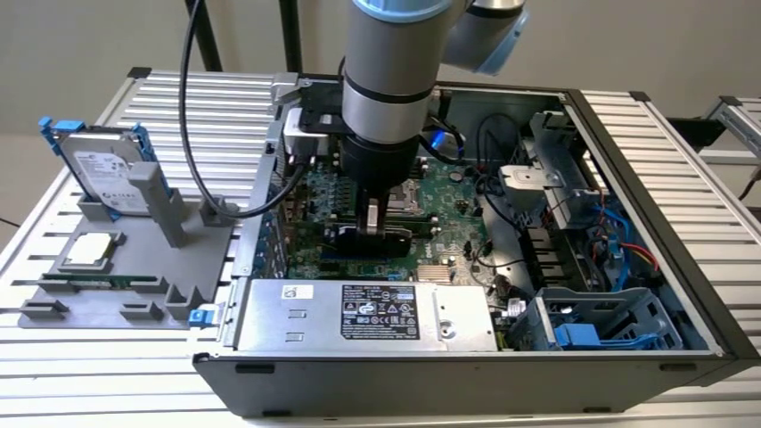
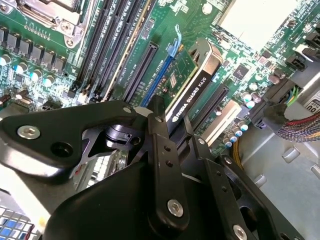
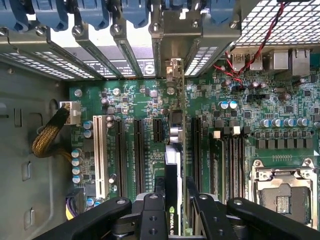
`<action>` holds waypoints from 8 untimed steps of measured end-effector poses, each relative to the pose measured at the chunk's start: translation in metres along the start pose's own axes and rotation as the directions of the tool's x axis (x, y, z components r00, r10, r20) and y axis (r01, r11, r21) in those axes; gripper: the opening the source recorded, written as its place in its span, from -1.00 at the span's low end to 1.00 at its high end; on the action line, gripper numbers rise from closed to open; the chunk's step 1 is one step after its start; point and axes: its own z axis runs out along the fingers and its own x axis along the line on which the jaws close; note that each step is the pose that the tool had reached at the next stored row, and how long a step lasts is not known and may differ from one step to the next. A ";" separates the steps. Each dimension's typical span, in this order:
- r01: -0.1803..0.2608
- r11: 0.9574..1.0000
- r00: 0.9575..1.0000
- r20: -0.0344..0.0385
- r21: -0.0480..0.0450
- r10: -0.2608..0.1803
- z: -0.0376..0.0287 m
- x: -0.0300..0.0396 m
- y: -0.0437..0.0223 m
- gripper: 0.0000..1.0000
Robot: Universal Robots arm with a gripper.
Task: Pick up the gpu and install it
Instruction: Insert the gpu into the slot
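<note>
A: Exterior view first: what's where?
B: The arm reaches into the open case [image 1: 666, 294]; the gripper [image 1: 372, 234] is low over the motherboard [image 1: 458, 192]. A hard drive [image 1: 105, 169] stands on the grey holder [image 1: 131, 267] outside.
A: Second wrist view?
B: The fingers [image 2: 162, 150] clasp the gpu [image 2: 192, 85], upright on edge among the slots [image 2: 142, 70]. White lettering runs along its black edge.
A: First wrist view?
B: Same grasp: gpu [image 3: 174, 170] edge-on, its bracket [image 3: 175, 75] toward the rear openings. An empty CPU socket [image 3: 280, 192] lies nearby.
</note>
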 end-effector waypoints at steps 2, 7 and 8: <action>0.000 1.000 1.000 0.000 0.000 0.000 0.0004 0.0001 0.0000 -1.00; 0.000 1.000 1.000 0.000 -0.001 0.000 0.0082 0.0001 0.0000 -1.00; 0.000 1.000 1.000 0.000 0.000 0.000 0.0089 0.0002 0.0000 -1.00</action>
